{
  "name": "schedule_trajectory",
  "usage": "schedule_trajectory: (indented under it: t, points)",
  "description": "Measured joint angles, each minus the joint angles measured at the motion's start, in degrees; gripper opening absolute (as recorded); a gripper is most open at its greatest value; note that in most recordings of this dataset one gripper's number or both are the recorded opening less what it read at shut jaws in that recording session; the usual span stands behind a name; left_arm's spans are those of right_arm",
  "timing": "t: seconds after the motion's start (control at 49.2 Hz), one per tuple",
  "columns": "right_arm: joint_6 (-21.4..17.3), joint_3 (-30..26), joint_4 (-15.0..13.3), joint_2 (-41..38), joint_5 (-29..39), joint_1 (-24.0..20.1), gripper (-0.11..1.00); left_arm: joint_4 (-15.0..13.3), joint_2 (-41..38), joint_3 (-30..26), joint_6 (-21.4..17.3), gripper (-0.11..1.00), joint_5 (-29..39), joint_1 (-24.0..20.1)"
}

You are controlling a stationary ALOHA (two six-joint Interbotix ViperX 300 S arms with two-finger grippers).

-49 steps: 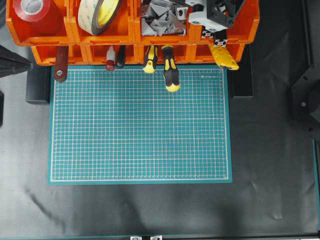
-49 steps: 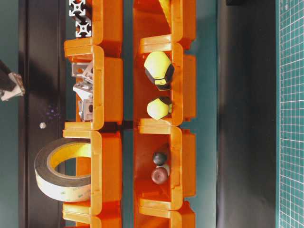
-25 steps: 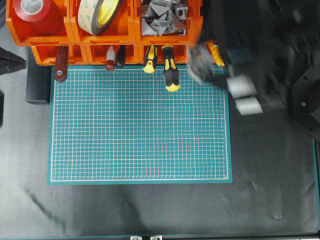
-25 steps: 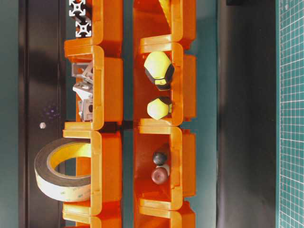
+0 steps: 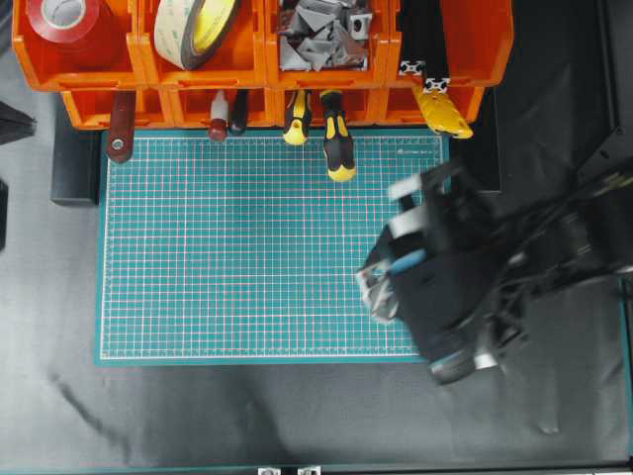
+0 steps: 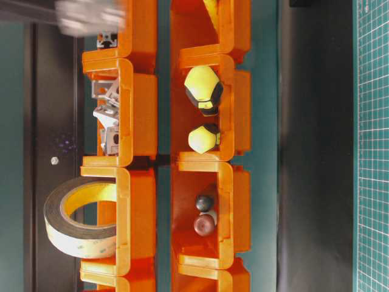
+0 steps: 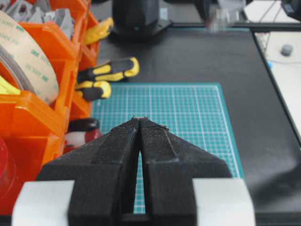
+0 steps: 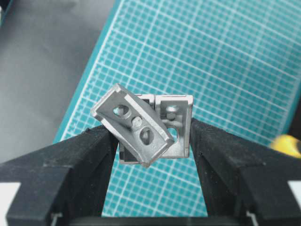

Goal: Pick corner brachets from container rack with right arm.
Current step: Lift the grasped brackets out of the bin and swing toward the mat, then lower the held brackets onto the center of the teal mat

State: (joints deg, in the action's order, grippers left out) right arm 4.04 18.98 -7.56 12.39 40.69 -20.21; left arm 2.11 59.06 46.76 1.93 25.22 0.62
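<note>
tape roll (image 7: 28,61) print reads "3m"; right tool (image 8: 151,136) clamps corner brachets (image 8: 141,125).

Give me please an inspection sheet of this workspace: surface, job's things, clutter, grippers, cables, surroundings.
Surface: green gridded cutting mat on black table cover.
Job's things: silver-grey metal L-shaped corner brackets clamped in right gripper; more in the bright orange plastic bin rack.
Clutter: red tape roll, beige tape roll, yellow-black screwdriver handles, black slotted bars.
Grippers: right gripper over the mat; left gripper shut, empty.
Cables: thin wires, far edge.
Surroundings: black stand.
</note>
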Motion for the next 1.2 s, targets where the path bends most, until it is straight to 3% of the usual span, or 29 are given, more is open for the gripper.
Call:
schedule_trajectory:
  t: [0.224,0.549,0.834,1.199]
  points:
    - [0.26,1.32,-3.52,-8.26,-4.83,-0.53,0.49,0.0,0.26,0.0,0.26,0.0,0.0,0.0]
    - [0.09,0.26,-11.95,-22.24,-12.66,0.18,0.48,0.0,0.26,0.0,0.53,0.0,0.0,0.18]
    - [0.18,-0.53,-12.66,-25.84,-16.61,3.52,0.49,0.0,0.35,0.0,0.53,0.0,0.0,0.26]
    - [-0.26,-0.26,-12.66,-27.42,-18.02,4.04,0.48,0.0,0.26,0.0,0.18,0.0,0.0,0.26]
